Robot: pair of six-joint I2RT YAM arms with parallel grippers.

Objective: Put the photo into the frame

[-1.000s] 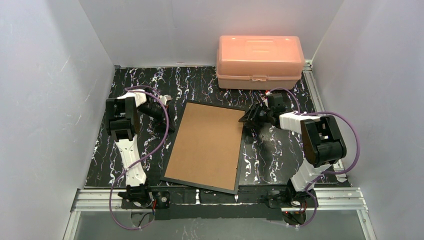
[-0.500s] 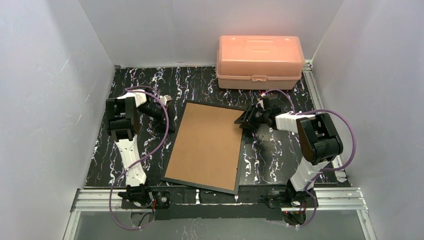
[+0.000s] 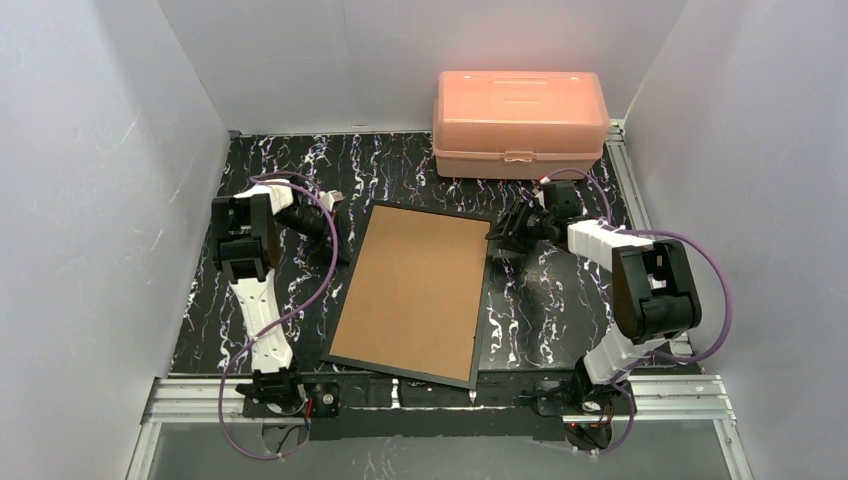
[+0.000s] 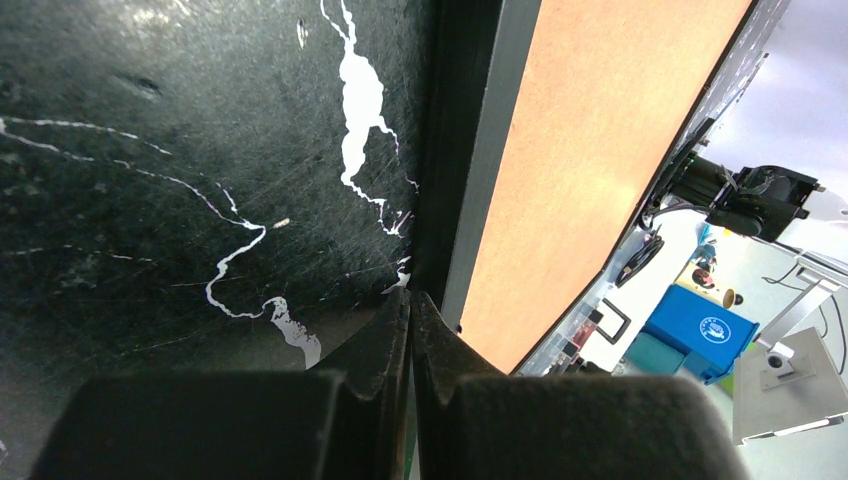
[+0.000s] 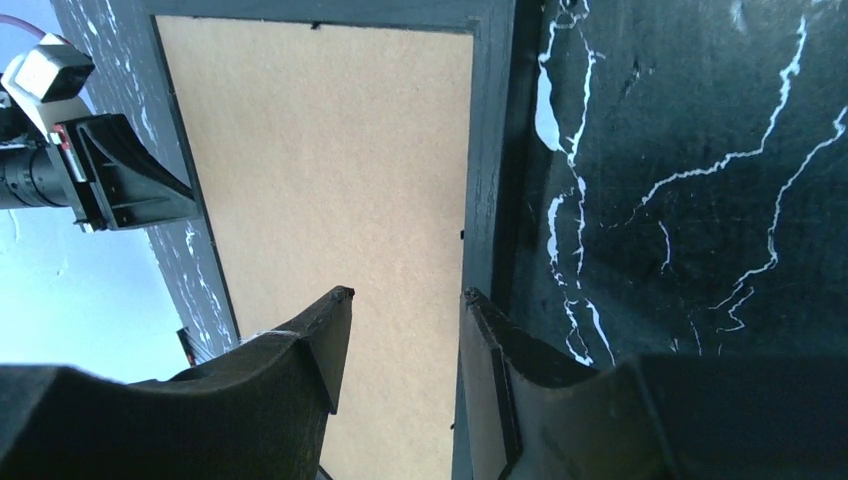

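The frame [image 3: 415, 290] lies face down in the middle of the table, its brown fibreboard back up inside a thin black border. The photo is out of view. My left gripper [image 3: 338, 245] is shut and empty, low at the frame's left edge near its far corner; in the left wrist view the tips [image 4: 410, 297] meet just beside the black border [image 4: 480, 150]. My right gripper [image 3: 498, 233] is open and empty at the frame's far right corner. In the right wrist view [image 5: 400, 293] one finger is over the board [image 5: 330, 150] and the other over the right border.
A pink plastic box [image 3: 520, 120] stands shut at the back right, just behind the right gripper. The table top [image 3: 560, 290] is black with white marbling. White walls close in left, right and behind. Metal rails run along the near edge [image 3: 440, 395].
My right gripper first reached left over the frame's far right corner, then drew back right to its edge, and the right elbow swung right. The left arm and frame have not moved.
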